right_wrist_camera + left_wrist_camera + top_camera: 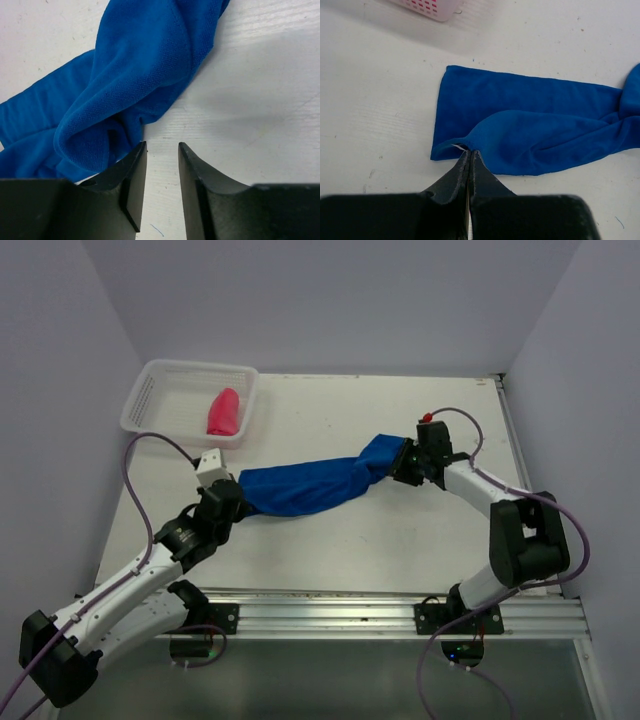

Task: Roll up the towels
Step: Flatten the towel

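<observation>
While your left gripper (470, 154) sits pinched shut on a raised fold at the near-left corner of the blue towel (530, 125), your right gripper (162, 146) holds nothing. Its jaws stand a narrow gap apart w/ only bare table (260, 100) btwn them. The cloth bunches up just beside the finger on the left of that wrist view; you can't tell if it touches. From the top cam, the blue towel (300, 490) lies as a long, loosely twisted strip across the middle of the table (350, 560). It runs from the left gripper (225, 502) at its left end to the right gripper (408, 462) at its right end. The left end lies fairly flat w/ one layer folded over toward the fingertips. The right end is twisted and heaped, esp. close to the right gripper. The pink towel (223, 412) is a compact bundle inside the white mesh basket (200, 366) at the table's far-left corner, well apart from both grippers and from the blue towel. A corner of that basket (432, 7) shows at the top of the left wrist view, beyond the blue cloth.
</observation>
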Robot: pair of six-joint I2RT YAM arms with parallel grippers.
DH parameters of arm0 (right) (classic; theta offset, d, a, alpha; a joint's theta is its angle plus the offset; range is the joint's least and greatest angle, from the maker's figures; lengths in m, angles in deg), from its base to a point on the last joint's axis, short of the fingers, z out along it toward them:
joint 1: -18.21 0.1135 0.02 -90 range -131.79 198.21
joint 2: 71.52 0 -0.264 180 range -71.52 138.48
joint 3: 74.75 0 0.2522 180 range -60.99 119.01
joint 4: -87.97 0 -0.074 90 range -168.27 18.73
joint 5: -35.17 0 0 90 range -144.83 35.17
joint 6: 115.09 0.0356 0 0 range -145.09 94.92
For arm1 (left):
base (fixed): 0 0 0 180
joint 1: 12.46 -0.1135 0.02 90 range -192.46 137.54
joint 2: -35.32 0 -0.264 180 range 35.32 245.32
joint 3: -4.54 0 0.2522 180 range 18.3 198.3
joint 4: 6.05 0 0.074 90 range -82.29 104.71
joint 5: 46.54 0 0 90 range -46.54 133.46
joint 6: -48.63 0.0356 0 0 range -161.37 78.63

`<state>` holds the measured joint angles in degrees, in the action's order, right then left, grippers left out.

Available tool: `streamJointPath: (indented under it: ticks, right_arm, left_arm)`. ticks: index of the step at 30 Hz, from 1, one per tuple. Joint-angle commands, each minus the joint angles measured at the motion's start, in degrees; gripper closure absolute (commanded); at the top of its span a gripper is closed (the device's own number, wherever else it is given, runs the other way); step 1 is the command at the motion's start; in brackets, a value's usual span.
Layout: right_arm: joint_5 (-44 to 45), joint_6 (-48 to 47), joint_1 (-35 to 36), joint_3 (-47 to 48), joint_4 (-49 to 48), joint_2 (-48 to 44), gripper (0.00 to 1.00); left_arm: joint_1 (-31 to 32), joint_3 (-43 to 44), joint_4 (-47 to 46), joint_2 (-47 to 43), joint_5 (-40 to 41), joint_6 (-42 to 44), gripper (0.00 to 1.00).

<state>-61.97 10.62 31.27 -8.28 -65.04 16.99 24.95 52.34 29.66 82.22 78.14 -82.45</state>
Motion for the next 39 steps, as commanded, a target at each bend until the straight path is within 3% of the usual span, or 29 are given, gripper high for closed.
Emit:
streamJointPath:
  ticks: [1, 15, 21, 27, 39]
  right_arm:
    - [-3.1, 3.0, -0.1, 0.0, -5.3, 1.8, 0.63]
    - [-2.5, 5.1, -0.4, 2.0, -10.2, 11.1, 0.56]
    - [-2.6, 6.0, -0.7, 1.6, -11.8, 10.9, 0.57]
    - [-3.2, 6.3, -0.7, 1.3, -12.4, 9.7, 0.67]
    - [-3.7, 7.4, -0.9, 0.6, -13.6, 8.0, 0.63]
  left_arm:
    - [-0.4, -0.7, -1.2, -0.7, 0.7, -0.4, 1.0]
    - [-0.4, -1.3, -2.2, -0.5, -0.2, 0.1, 1.0]
    - [-0.4, -1.6, -2.2, -0.2, -0.7, 0.1, 1.0]
    - [-0.4, -2.0, -3.0, 0.2, -1.5, -0.1, 1.0]
    - [-0.4, -2.1, -3.8, 0.7, -2.2, 0.4, 1.0]
